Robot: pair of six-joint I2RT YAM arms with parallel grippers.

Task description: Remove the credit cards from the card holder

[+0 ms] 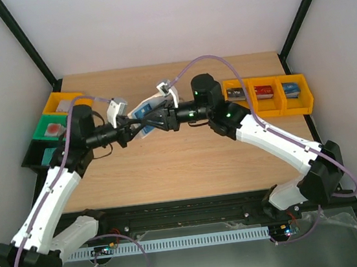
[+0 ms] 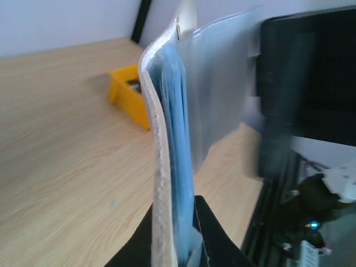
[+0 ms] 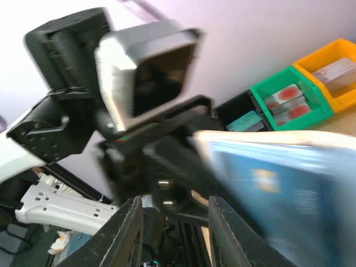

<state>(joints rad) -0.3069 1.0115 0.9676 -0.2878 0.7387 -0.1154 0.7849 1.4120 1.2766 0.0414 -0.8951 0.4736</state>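
Two claws meet in mid-air above the middle of the table (image 1: 189,165), and the card holder (image 2: 158,144) hangs between them, well clear of the wood. The left claw (image 2: 173,239) is clenched on its lower edge. The wallet stands upright and edge-on to that wrist view, pale beige skin outside, blue layers and a cloudy clear sleeve (image 2: 222,83) fanned open inside. The right claw (image 3: 175,233) is released, its jaws apart with nothing between them, just beside the blue inner face.

I see no credit cards free of the wallet. The right wrist view is blurred, so I cannot tell whether the blue face there is a card or only the lining.

My reading is that the extraction step is in hand: one arm steadies the wallet while the other lines up for a pinch. The next move probably calls for the open jaws to find the exposed edge of a single card and close on that alone, not on the sleeve, then pull along the pocket while the left grip resists.

The table is light wood grain. Yellow bins (image 1: 268,96) sit in a row at its far right, and yellow (image 1: 64,102), green (image 1: 51,129) and black (image 1: 38,154) bins stand at the left edge. White walls and black frame posts (image 1: 27,44) close in the space.
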